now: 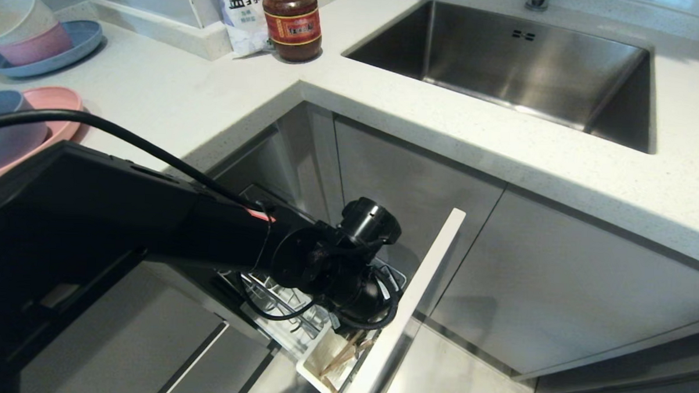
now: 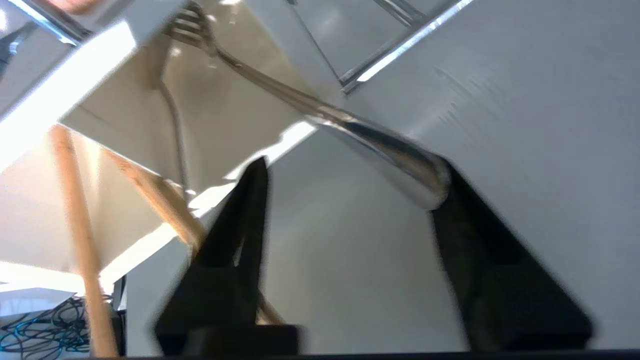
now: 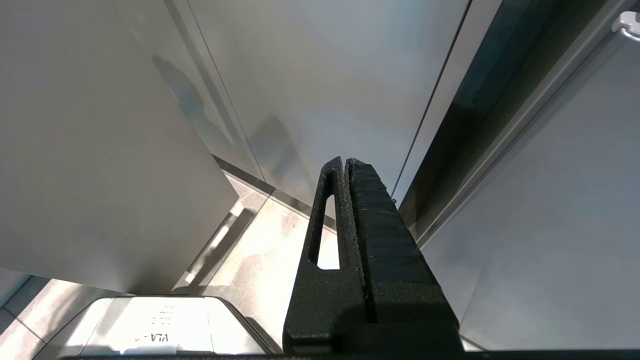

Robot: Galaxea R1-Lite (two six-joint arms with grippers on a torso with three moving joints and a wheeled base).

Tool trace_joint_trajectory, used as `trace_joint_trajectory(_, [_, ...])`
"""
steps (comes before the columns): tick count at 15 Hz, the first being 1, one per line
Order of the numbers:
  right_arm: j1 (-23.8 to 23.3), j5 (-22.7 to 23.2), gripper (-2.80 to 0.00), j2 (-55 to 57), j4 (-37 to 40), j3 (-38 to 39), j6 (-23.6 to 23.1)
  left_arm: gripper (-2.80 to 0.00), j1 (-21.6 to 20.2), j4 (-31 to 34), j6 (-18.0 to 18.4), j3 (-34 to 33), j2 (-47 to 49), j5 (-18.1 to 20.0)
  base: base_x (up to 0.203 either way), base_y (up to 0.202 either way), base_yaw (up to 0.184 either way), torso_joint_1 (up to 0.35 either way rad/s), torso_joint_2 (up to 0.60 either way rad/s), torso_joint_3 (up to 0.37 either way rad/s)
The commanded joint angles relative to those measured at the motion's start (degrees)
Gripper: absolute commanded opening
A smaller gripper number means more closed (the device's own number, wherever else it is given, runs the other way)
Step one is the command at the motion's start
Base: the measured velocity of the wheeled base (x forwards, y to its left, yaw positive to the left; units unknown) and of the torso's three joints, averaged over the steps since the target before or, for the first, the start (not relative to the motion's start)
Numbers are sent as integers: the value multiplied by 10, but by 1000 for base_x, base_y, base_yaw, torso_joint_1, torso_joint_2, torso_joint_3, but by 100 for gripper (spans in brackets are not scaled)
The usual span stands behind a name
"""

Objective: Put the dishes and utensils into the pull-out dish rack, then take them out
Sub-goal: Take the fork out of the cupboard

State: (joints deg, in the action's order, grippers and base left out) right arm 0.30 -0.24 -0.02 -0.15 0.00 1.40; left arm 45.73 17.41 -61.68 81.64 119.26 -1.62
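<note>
Chopsticks stand in the white utensil cup of the pull-out dish rack, lower centre of the head view. Only the left wrist view shows the fork there, its handle touching one finger of the spread left gripper. Right gripper: fingers pressed together.

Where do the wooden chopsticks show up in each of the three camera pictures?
Head view: the chopsticks lean in the white utensil cup at the lower middle, just below the left gripper.
Left wrist view: they cross the lower left, beside the fork.
Right wrist view: not in it.
Shared landmark: the white utensil cup, seen in the head and left wrist views.
</note>
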Motion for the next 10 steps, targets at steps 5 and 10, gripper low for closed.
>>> trace_joint_trajectory(5, [0,0,-280,-2,0,1,0,-280,1,3,-4,0,0,-1,0,0,0,0,0,0])
trace_joint_trajectory(10, [0,0,-280,-2,0,1,0,-280,2,4,-3,0,-1,-1,0,0,0,0,0,0])
